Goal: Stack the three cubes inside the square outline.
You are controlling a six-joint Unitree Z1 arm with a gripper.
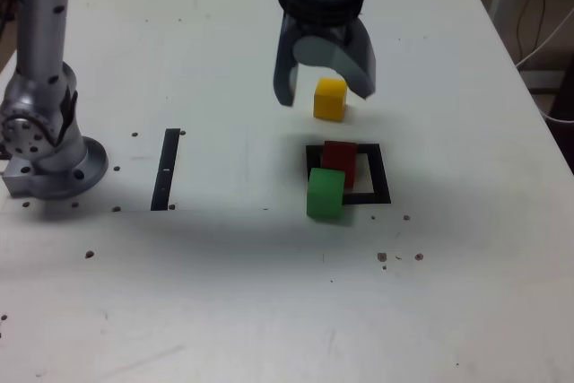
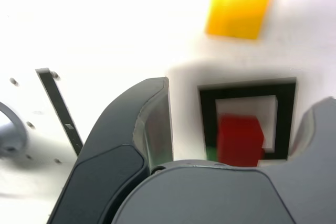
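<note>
Grey-blue jaws (image 1: 325,94) hang spread wide above the white counter (image 1: 269,293), grasping nothing; the yellow cube (image 1: 330,99) sits on the counter just beyond them, partly behind the tip on the exterior view's right.

No brand, label or readable writing shows on anything.

Taking the square outline (image 1: 384,177) as the landmark: the red cube (image 1: 340,162) rests inside it, over the pale centre and toward its side on the exterior view's left. The green cube (image 1: 326,193) sits at the outline's near corner on that same side, overlapping the black frame and touching or nearly touching the red cube; whether it leans on it cannot be told. The yellow cube lies outside the outline, just past its far edge.

A narrow black strip (image 1: 166,169) lies well apart from the outline, toward the exterior view's left, and beyond it stands the arm's silver base (image 1: 40,132). Small dark specks dot the counter around the outline.
</note>
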